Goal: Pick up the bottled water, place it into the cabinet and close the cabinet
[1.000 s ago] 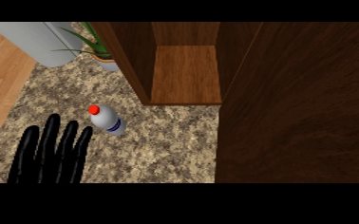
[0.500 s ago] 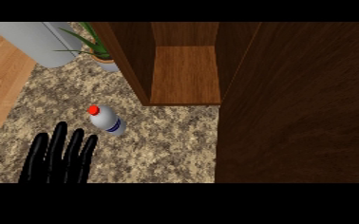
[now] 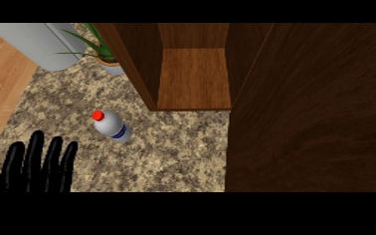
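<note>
Resting at the lower-left edge, left hand (image 3: 38, 167) has black fingers straight, slightly spread, pointing up, holding nothing; grey rounded object (image 3: 46, 45) at upper left; bottled water (image 3: 112, 126) on the speckled counter (image 3: 176, 154), up and right of the fingertips, clear of them, red cap toward upper left; potted plant (image 3: 101, 55) just beside the cabinet's left wall; cabinet (image 3: 195, 79) open, wooden floor bare, bottle outside it; broad dark wooden panel (image 3: 301, 109) fills the right.
</note>
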